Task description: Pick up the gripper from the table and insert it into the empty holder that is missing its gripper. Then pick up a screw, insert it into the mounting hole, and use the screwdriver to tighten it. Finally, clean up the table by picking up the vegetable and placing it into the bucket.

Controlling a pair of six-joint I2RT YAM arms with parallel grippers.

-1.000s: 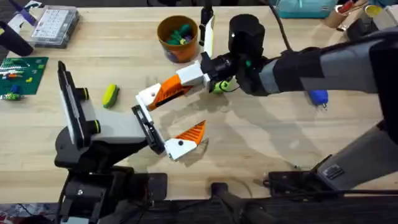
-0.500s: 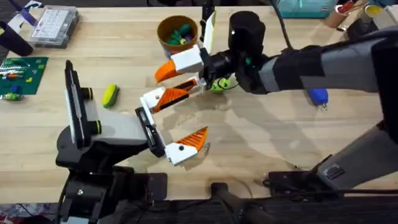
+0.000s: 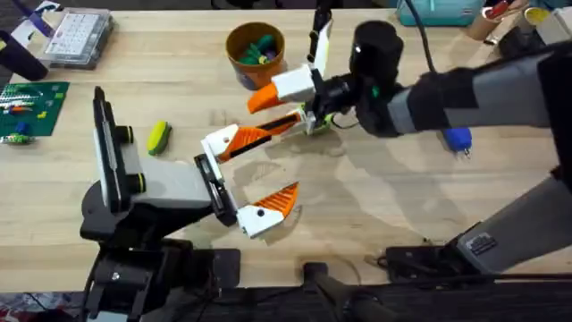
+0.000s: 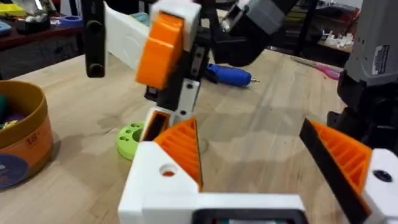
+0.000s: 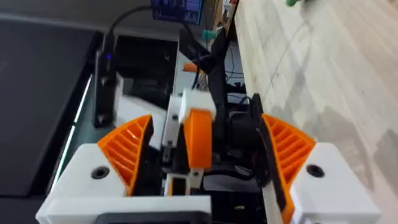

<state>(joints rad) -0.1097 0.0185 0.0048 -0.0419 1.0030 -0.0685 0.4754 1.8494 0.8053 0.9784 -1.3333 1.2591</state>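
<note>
Centre frame, my right tool (image 3: 264,114) hangs with its fingers apart just beside the gripper (image 3: 243,137), which sits in the holder (image 3: 214,143). My left tool (image 3: 273,163) is spread wide too. Insertion looks done to me, so a screw comes next. Bare surface (image 3: 375,206) opens lower right, while the bucket (image 3: 255,49) crowds above.

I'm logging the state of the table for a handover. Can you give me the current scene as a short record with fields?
left gripper: open, holding nothing
right gripper: open, reached across mid-table, facing the left gripper
vegetable: yellow-green, lying on the table, not in the bucket
bucket: upright at the far side, small coloured items inside
screwdriver: blue handle, lying on the table beside the right arm
cleanup: not yet done
</note>
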